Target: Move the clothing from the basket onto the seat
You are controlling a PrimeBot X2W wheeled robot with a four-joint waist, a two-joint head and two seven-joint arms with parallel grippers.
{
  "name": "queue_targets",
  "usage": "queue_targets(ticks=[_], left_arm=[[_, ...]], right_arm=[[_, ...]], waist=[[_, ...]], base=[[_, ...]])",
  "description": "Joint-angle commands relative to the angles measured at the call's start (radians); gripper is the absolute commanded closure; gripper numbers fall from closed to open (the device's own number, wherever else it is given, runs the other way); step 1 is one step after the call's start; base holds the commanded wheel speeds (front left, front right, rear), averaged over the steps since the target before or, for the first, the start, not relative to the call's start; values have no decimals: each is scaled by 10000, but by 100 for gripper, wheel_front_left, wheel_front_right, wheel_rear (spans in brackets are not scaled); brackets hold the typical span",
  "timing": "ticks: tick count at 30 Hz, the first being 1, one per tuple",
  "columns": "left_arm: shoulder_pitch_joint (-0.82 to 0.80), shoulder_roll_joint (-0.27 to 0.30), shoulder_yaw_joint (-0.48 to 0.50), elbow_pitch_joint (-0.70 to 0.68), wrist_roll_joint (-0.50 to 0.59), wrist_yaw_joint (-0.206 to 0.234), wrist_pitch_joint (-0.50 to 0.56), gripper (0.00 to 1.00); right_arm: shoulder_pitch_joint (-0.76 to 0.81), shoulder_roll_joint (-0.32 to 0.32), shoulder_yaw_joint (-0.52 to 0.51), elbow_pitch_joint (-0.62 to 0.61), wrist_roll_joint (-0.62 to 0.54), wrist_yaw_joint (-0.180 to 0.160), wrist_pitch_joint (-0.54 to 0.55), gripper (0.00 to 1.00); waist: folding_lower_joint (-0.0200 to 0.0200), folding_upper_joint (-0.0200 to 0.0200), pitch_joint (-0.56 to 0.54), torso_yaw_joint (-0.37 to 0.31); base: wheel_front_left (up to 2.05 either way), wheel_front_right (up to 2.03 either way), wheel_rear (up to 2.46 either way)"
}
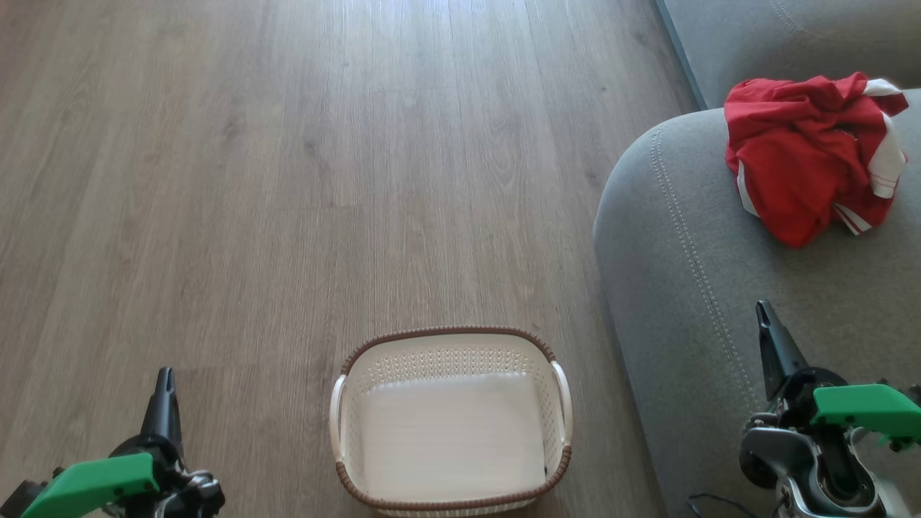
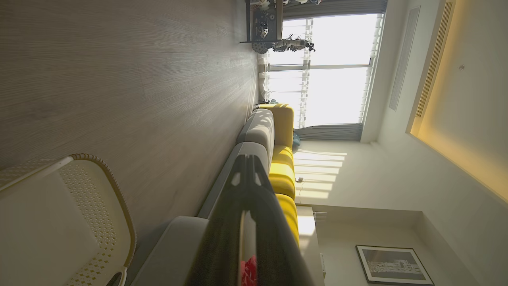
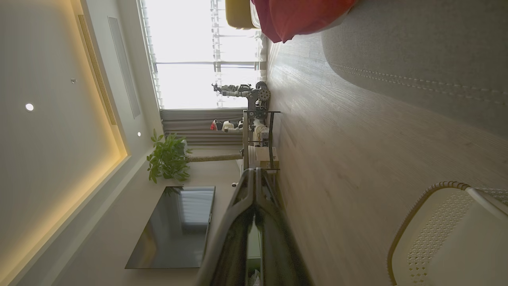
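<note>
- The small rectangular cream plastic basket point(image 1: 446, 333), with perforated sides, a brown woven-look rim and white side handles, stands upright on the grey-brown wood-plank floor point(image 1: 288, 180), near me and roughly centred between my two arms.
- I can see the basket's smooth pale bottom from wall to wall.
- The shiny red clothing point(image 1: 799, 158) with white stripe trim lies in a crumpled heap on the large light-grey fabric seat point(image 1: 691, 288), far to the right and well apart from the basket.
- I cannot tell whether the heap is one garment or two.
- The seat's rounded edge with its stitched line runs just to the right of the basket; from the head view I can tell that the two do not touch.
- My left end effector point(image 1: 165, 381) hangs over the floor to the left of the basket, its dark fingers pressed together and holding nothing.
- My right end effector point(image 1: 767, 327) sits above the near part of the seat, fingers likewise closed tight on nothing, well short of the clothing.
- In the right wrist view a dark flat television point(image 3: 174, 226) and a green potted plant point(image 3: 168, 159) sit along the far wall.
</note>
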Motion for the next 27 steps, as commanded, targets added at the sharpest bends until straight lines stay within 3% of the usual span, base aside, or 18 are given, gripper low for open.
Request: queue_targets(ticks=[1,27], left_arm=[[-498,105,344,-375,-27,-87,58,100],[-499,98,352,-376,-20,-87,65,100]], right_arm=[[-515,-235,268,-403,89,0,10,100],[-499,-404,496,-427,290,0,-169,100]], waist=[[0,0,0,1],[0,0,0,1]], base=[[0,0,0],[0,0,0]])
